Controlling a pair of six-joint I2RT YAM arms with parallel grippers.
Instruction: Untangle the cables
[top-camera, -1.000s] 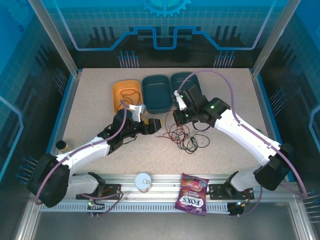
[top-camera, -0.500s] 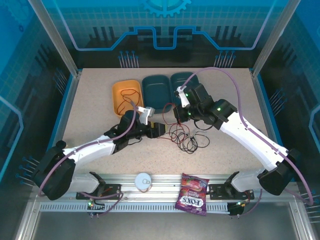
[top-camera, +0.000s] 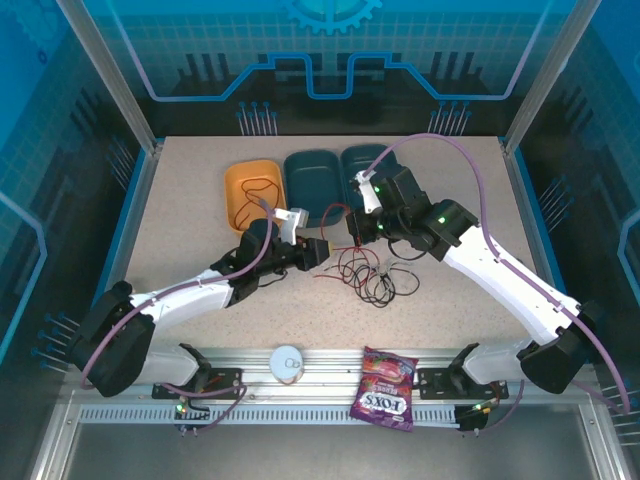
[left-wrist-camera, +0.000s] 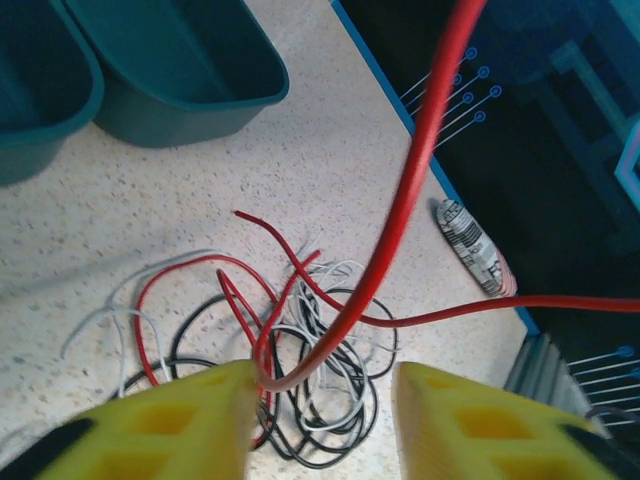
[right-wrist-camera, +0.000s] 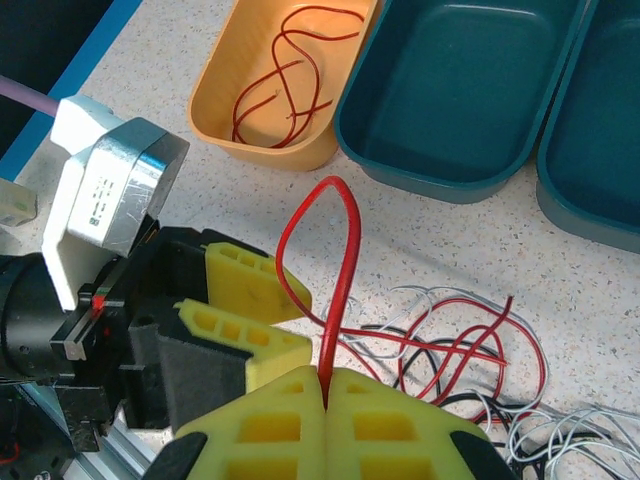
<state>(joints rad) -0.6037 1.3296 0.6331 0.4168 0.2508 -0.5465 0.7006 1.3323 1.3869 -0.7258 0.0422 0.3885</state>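
Observation:
The cables (top-camera: 375, 275) lie in a loose red, black and white tangle mid-table, also seen under my left gripper (left-wrist-camera: 320, 300). My right gripper (right-wrist-camera: 327, 385) is shut on one red cable (right-wrist-camera: 345, 260), which arches up in a loop (top-camera: 335, 212). My left gripper (left-wrist-camera: 320, 400) sits just left of that loop (top-camera: 318, 248). Its yellow fingers (right-wrist-camera: 250, 285) stand apart with the red cable (left-wrist-camera: 400, 220) running between them. The cable touches only the left finger (left-wrist-camera: 190, 420).
An orange bin (top-camera: 250, 190) at the back holds a separate red cable (right-wrist-camera: 290, 75). Two teal bins (top-camera: 312, 185) (top-camera: 365, 165) stand to its right. A candy bag (top-camera: 385, 390) and a white round disc (top-camera: 286, 361) lie on the front rail.
My left gripper has moved right to the raised red loop and its jaws have narrowed around it. The right gripper has shifted slightly back, still holding the red cable.

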